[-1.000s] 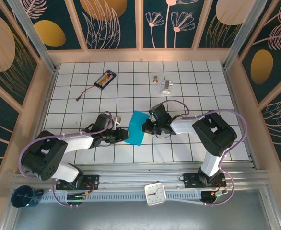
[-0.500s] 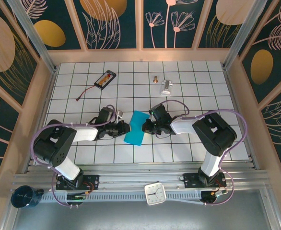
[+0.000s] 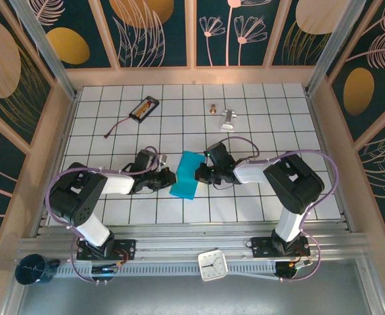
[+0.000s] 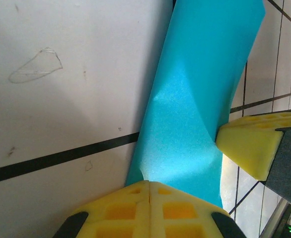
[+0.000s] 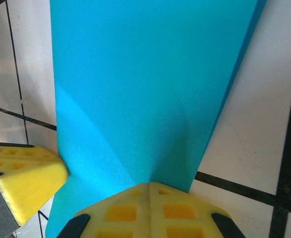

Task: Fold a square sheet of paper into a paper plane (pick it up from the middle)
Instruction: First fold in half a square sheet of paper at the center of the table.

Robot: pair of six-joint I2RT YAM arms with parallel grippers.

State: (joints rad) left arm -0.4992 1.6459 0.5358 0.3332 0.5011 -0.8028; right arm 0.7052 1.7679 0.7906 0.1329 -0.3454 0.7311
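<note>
The teal-blue sheet of paper [image 3: 186, 174] lies folded into a long narrow strip in the middle of the tiled table. My left gripper [image 3: 170, 178] is at its left edge and my right gripper [image 3: 200, 174] at its right edge, facing each other across it. In the left wrist view the yellow jaws [image 4: 149, 184] are shut, with the paper [image 4: 200, 99] running into their tip; the right gripper's fingertip [image 4: 250, 144] presses the far edge. The right wrist view shows the jaws [image 5: 149, 186] shut on the paper [image 5: 145, 89], which creases up to them. A paper plane is out of view.
A black battery pack [image 3: 144, 108] with a cable lies at the back left. A silver metal piece [image 3: 228, 119] and a small brass part [image 3: 213, 108] sit at the back centre. A white clock [image 3: 213, 265] rests on the near rail. Wooden walls enclose the table.
My left gripper slid slightly away to the paper's left edge and closed on it. The right arm and the paper stayed put.
</note>
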